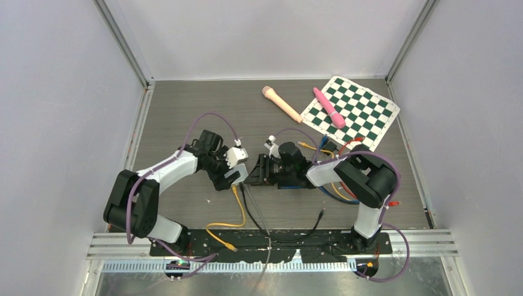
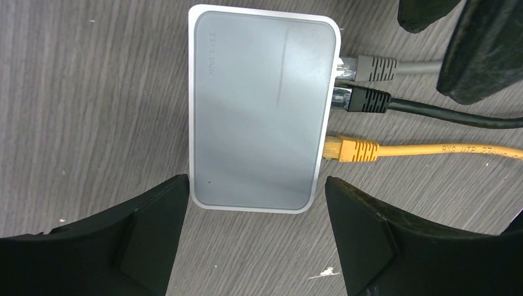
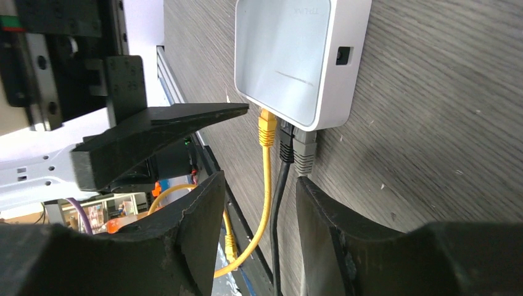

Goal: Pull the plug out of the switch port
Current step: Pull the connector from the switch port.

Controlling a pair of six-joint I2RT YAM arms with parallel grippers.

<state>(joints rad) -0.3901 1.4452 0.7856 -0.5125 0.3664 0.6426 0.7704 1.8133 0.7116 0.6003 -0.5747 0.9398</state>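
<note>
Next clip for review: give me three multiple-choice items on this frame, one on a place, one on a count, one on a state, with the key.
1. Where does the switch lie?
A. between the fingers of the left gripper
B. on a stack of books
C. inside a box
2. How many plugs sit in it?
A. one
B. three
C. five
3. How is the yellow plug?
A. lying loose
B. seated in its port
C. cut in two
Key: 1 A, the fingers flank it in the left wrist view. 2 B, the grey plug, black plug and yellow plug sit side by side. 3 B, its tip is inside the switch's edge.
</note>
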